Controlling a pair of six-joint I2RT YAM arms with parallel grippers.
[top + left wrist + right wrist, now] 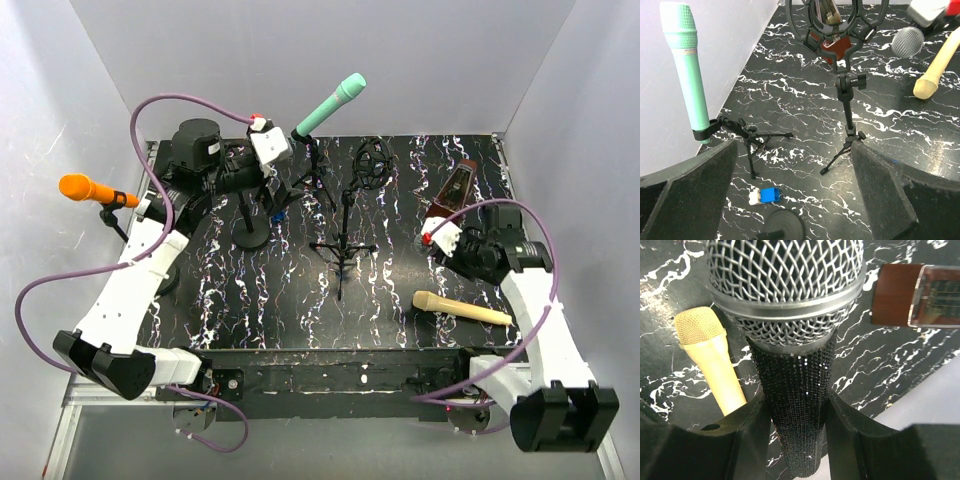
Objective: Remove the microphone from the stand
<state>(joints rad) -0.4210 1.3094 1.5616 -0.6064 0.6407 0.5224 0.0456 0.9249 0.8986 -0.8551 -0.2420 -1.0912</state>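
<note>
My right gripper point(796, 407) is shut on the black glittery handle of a microphone point(790, 295) with a silver mesh head, held over the table's right side, off any stand. In the top view this gripper point(447, 243) is right of the empty ring-mount stand point(368, 165). A mint-green microphone point(330, 105) sits clipped in a small tripod stand point(315, 172) at the back. My left gripper point(283, 158) hangs open just left of it. In the left wrist view the open fingers point(695, 190) frame a blue block and a round base on the table, with the mint microphone point(687, 75) up left.
An orange microphone point(90, 189) sits on a stand at the far left. A beige microphone point(462, 308) lies on the table near my right arm. A brown case point(455, 190) stands at the back right. A round base point(250, 235) and a blue block point(771, 195) lie below my left gripper.
</note>
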